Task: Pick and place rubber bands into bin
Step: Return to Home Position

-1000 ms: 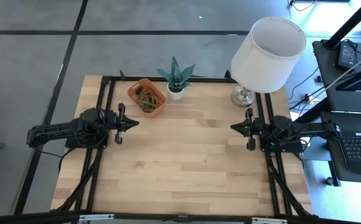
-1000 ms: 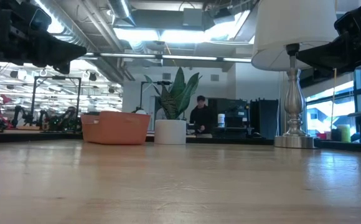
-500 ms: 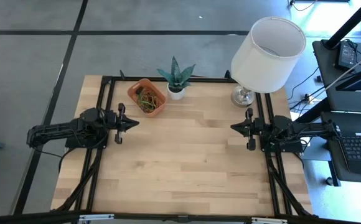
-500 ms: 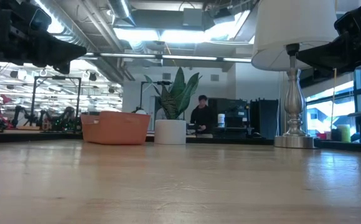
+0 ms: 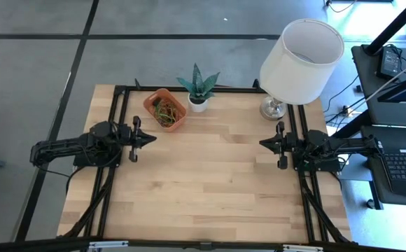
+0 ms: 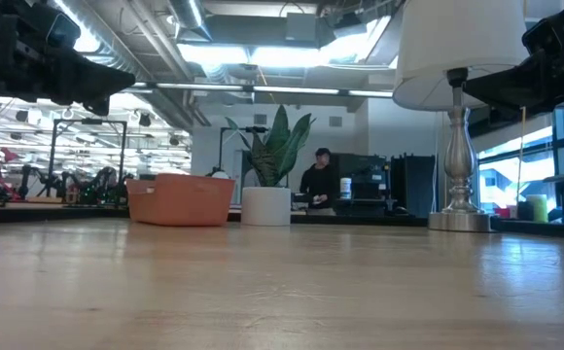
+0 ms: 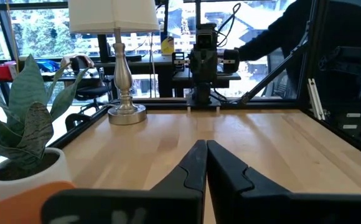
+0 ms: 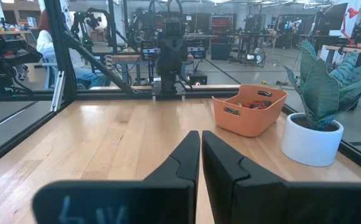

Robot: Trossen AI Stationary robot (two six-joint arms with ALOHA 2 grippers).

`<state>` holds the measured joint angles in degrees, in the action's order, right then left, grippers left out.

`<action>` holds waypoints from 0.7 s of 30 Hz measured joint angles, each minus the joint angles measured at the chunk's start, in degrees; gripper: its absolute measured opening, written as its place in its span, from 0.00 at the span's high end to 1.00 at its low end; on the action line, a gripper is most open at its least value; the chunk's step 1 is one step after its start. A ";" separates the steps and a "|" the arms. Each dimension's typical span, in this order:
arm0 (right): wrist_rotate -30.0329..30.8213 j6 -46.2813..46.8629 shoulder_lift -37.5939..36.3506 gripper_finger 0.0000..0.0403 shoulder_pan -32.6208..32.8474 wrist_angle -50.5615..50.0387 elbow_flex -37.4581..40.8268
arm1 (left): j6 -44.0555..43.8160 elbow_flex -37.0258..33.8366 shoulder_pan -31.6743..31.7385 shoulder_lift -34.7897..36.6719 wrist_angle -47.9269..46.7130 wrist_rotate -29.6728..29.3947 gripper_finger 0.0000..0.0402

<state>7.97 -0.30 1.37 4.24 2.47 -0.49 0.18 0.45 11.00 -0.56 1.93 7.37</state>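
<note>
Rubber bands (image 5: 165, 112), thin elastic loops in mixed colours with green and red among them, lie tangled inside the small shallow orange plastic bin (image 5: 148, 103). It sits near the far edge of the light wooden table (image 5: 210, 182), just beside a spiky green plant (image 5: 199, 78) in a white pot. A silver-stemmed lamp (image 5: 302, 50) with a white shade stands at the far right corner. The left gripper (image 5: 152, 138) hangs over the table's left side, near the bin but apart from it, fingers pressed together on nothing. The right gripper (image 5: 262, 143) faces it from the right side, well apart, fingers likewise together and empty. In the low view a person (image 6: 319, 183) in dark clothes stands in the room beyond
</note>
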 joint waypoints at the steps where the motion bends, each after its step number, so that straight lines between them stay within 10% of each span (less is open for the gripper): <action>1: -0.02 0.00 -0.01 0.94 0.00 -0.01 0.00 | -0.01 0.00 -0.01 0.00 0.00 0.01 0.99; 21: -0.01 0.00 0.01 0.94 0.00 -0.01 0.00 | 0.00 0.00 0.00 0.00 0.00 -0.01 0.98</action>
<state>7.96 -0.30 1.39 4.24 2.46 -0.49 0.19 0.45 11.00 -0.56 1.93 7.36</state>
